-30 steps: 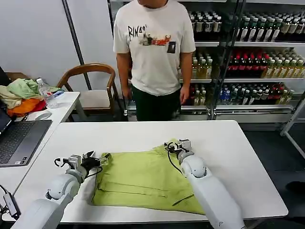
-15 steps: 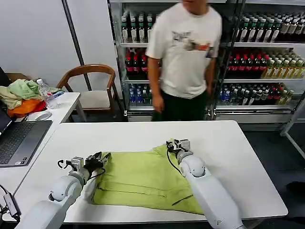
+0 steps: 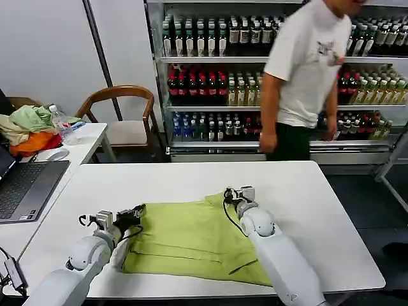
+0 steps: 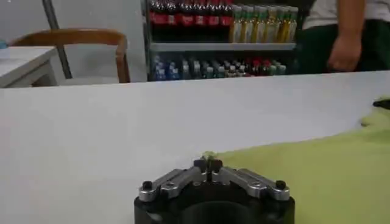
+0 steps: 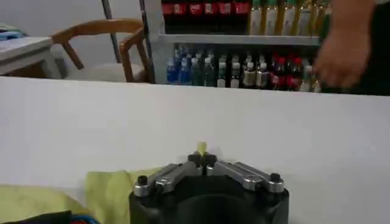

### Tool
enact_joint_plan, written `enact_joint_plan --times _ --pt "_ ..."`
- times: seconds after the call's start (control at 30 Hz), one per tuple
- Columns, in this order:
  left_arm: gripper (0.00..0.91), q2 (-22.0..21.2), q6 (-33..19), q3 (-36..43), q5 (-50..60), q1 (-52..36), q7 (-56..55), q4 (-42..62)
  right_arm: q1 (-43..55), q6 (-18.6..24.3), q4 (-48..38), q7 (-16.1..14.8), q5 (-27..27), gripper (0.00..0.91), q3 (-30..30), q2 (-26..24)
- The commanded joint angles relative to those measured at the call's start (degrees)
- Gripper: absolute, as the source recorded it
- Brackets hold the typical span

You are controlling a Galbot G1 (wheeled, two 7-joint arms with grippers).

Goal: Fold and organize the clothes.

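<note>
Left claw [image 3: 137,211] and right claw [image 3: 237,194] each pinch shut on the lime T-shirt's [image 3: 191,239] far corners; white desk [image 3: 306,197] lies bare beyond.

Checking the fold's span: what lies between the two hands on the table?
In the head view, the shirt fills the stretch: the left hand pinches its far-left corner, the right hand its far edge.

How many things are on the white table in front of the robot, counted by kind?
Lime T-shirt: 1
Grippers, the left gripper and the right gripper, each shut on a corner of the T-shirt: 2
Total on the white table: 3
</note>
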Motion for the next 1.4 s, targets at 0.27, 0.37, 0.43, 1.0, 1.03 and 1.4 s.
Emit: enact_joint_plan --times 0.27,0.37,0.43,1.0,1.03,1.4 --pt "0.050 1.8 -4.2 -5.9 -0.8 10.2 -0.2 -10.8 -14.3 -1.1 25.3 1.1 4.0 0.000 6.0 -8.5" --pt "0.050 1.6 -4.7 -7.1 -0.8 12.7 -1.0 -14.1 -19.2 -1.1 29.3 1.0 4.0 0.000 7.8 -9.3" --pt "0.050 1.4 -4.6 -7.6 -0.7 14.2 -1.2 -15.9 -22.3 -1.0 32.0 1.0 3.6 0.000 8.3 -9.9" --pt "0.050 -0.1 -5.9 -10.2 4.0 24.6 -1.9 -21.7 -31.9 0.9 39.4 1.4 -2.3 0.000 10.1 -10.7" --pt "0.050 -0.1 -5.9 -10.7 3.8 24.7 -2.0 -21.8 -32.2 0.9 39.7 1.4 -2.6 0.000 10.2 -10.8" --pt "0.040 1.2 -5.4 -12.2 0.5 25.9 -1.9 -22.2 -35.9 0.7 40.6 1.3 -3.8 0.000 11.8 -10.3"
